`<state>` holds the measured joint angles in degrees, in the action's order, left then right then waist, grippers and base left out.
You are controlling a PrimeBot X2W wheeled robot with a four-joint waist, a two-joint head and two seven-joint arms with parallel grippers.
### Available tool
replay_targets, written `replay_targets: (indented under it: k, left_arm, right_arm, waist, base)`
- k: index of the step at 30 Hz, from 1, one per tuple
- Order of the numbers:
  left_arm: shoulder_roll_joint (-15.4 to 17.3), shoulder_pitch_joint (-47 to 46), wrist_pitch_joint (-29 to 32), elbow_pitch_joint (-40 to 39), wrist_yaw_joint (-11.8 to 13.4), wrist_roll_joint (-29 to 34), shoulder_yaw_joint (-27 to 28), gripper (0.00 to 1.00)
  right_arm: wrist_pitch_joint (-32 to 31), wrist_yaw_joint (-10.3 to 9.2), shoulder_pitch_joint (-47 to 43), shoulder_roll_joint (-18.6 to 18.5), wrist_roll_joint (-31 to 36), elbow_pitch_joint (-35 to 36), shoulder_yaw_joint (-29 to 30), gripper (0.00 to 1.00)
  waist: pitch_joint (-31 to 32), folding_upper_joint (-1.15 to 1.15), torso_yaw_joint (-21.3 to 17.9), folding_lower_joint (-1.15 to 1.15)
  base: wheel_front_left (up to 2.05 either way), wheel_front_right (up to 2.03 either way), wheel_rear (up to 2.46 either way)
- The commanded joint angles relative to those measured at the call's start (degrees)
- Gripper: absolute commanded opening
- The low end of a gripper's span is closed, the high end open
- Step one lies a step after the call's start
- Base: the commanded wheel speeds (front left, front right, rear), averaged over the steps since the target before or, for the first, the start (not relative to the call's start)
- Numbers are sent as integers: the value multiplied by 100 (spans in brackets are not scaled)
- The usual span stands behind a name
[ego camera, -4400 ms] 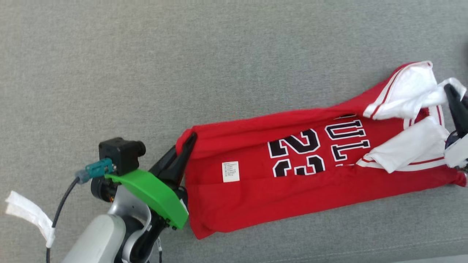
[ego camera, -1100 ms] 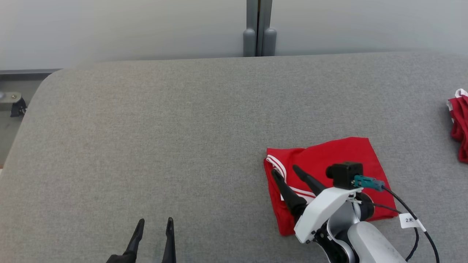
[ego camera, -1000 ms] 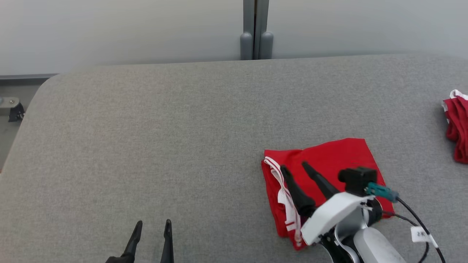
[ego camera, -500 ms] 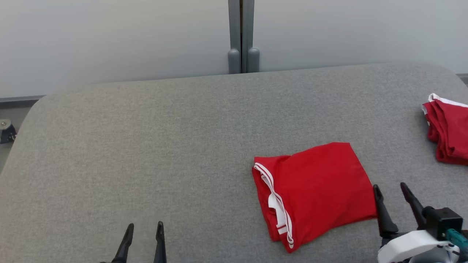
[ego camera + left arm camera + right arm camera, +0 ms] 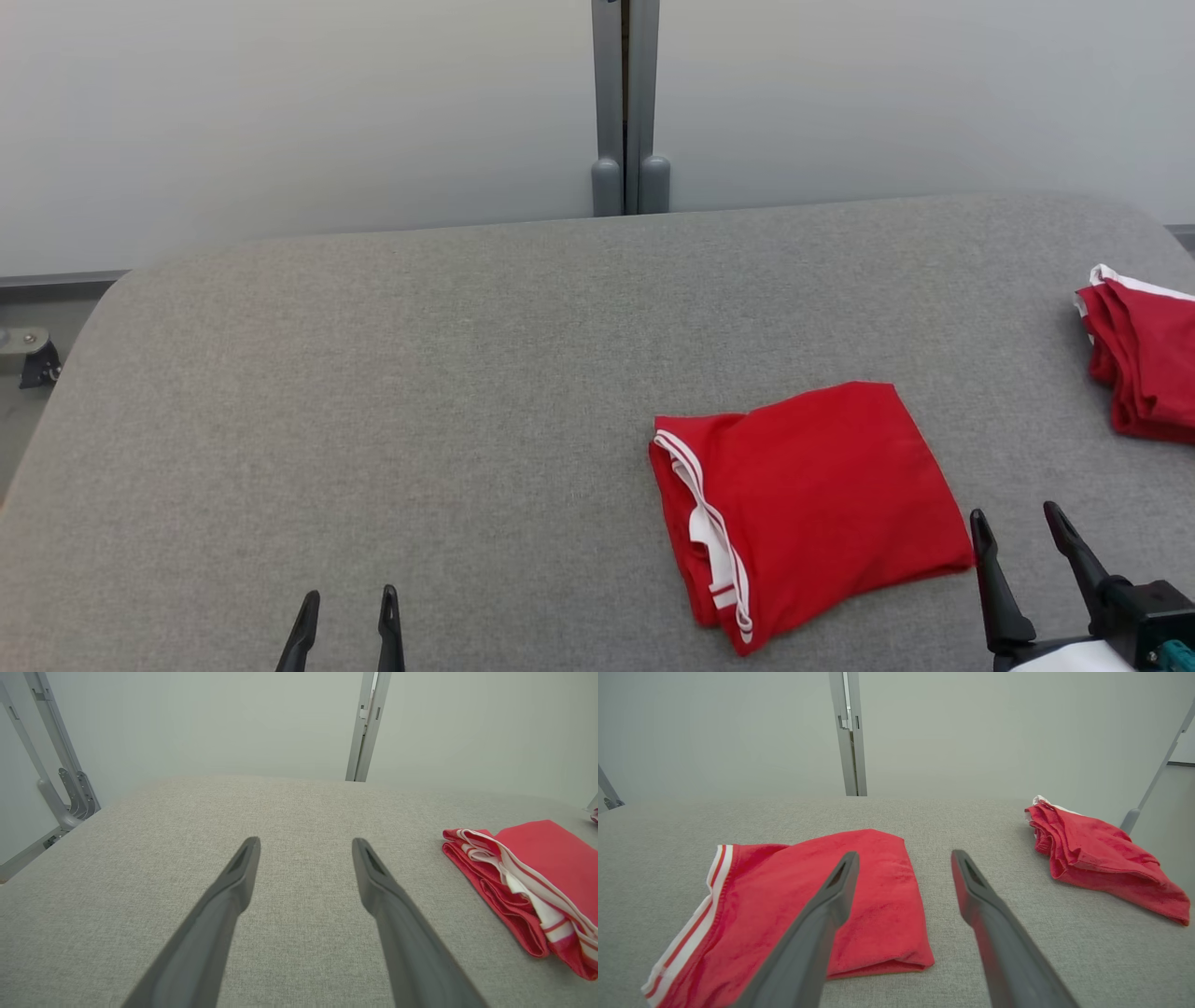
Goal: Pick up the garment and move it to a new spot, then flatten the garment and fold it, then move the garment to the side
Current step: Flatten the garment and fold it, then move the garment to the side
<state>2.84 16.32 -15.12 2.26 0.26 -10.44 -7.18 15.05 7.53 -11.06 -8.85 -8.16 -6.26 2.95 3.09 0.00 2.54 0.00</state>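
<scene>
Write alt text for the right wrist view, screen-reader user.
A folded red garment with white-striped trim lies on a grey fabric surface, left of centre, behind the open, empty right end effector in the foreground. A second red garment lies bunched at the far right, apart from the first.

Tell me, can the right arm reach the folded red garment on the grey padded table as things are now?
Probably yes. The right arm holds its jaws open and empty just beside the folded red garment; only bare grey padded table lies between.
</scene>
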Motion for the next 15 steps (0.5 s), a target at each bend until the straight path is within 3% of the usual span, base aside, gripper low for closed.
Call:
replay_targets:
  k: [1,11,15]
  left_arm:
    - [12,77,-2,-19,-18,28,41,100]
    - [12,66,-2,-38,-13,9,85,100]
    - [12,43,-2,-32,6,-47,44,100]
  right_arm:
    - [14,-9,45,-17,3,-3,-42,100]
    - [15,-9,348,-64,-187,16,-220,100]
    - [-148,-9,864,-399,-557,-257,-381,100]
  waist:
    - [2,0,11,0]
    - [-74,0,46,0]
    - [-171,0,-25,0]
  base:
    - [0,0,0]
    - [0,0,0]
    - [0,0,0]
